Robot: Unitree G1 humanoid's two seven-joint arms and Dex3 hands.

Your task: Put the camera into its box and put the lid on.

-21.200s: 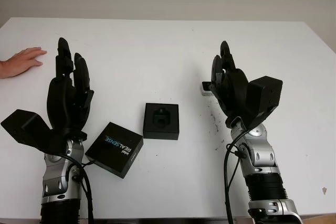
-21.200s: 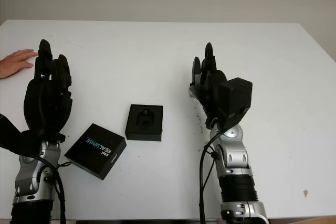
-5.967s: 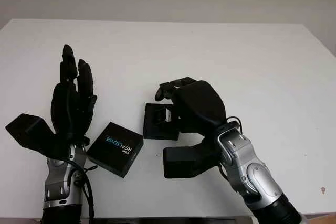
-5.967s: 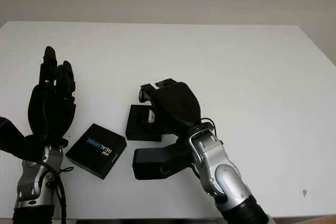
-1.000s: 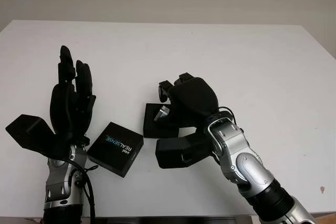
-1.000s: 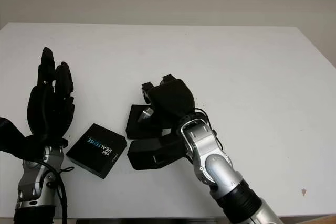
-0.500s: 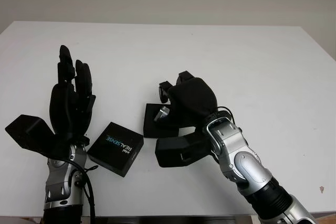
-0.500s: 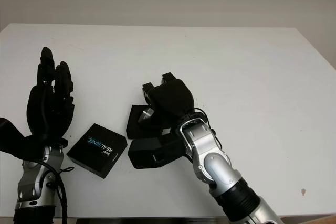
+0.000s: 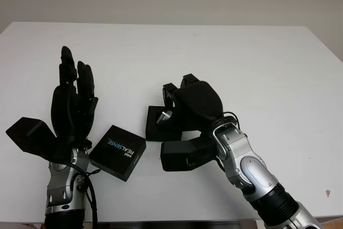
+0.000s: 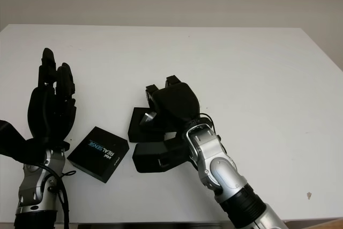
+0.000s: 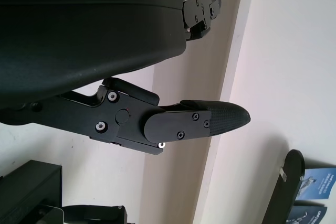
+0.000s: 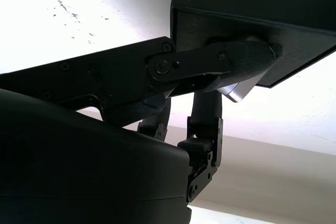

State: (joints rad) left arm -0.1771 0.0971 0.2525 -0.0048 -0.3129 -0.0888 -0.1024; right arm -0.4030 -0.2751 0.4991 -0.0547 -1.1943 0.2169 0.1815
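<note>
The open black box sits at the table's middle, with my right hand over it. That hand is shut on the small silver camera, held just above the box's left half. In the right wrist view a finger lies across the camera at the box's lower edge. The black lid, printed REALSENSE, lies flat to the left of the box. My left hand is open and raised upright left of the lid, holding nothing.
The white table has free room at the back and on the right. A few small dark marks dot the surface to the right of the box. The table's front edge runs close below both arms.
Since 21 s ago my right hand has brought the camera from the table's right side to over the box. In the last second it has barely shifted. The left hand stays put.
</note>
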